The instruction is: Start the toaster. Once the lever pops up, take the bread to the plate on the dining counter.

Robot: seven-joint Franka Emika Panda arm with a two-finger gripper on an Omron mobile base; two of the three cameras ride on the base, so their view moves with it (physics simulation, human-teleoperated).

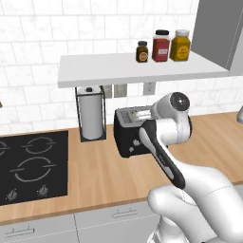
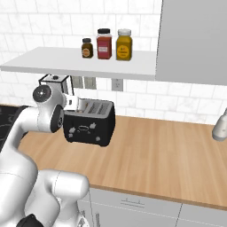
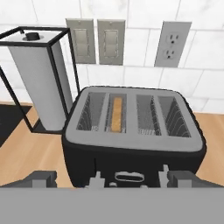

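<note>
We see a wood bench [image 2: 168, 150] running along a white tiled wall, with a white shelf [image 1: 142, 69] above it. At the left of the bench lies a black hob [image 1: 33, 163]. Our white arm [image 1: 163, 142] reaches forward over the bench toward the toaster [image 2: 88, 122], which stands near the wall, just beside a paper towel roll [image 3: 37, 83] in a black wire holder.

In the hand view we look down on the toaster's grey top and its four slots. The bread [image 3: 116, 114] stands on edge, sunk in the second slot from the left, with its crust edge showing. The claw [image 3: 111, 180] hovers in front of the toaster's black face, low and close, its two tips spread wide to either side and gripping nothing. The toaster sits just beyond and between the tips; the bread lies farther on, above them in this view.

Behind the toaster the wall carries two switches [image 3: 96, 41] and a socket [image 3: 172, 43]. On the shelf stand three jars [image 1: 161, 46].
</note>
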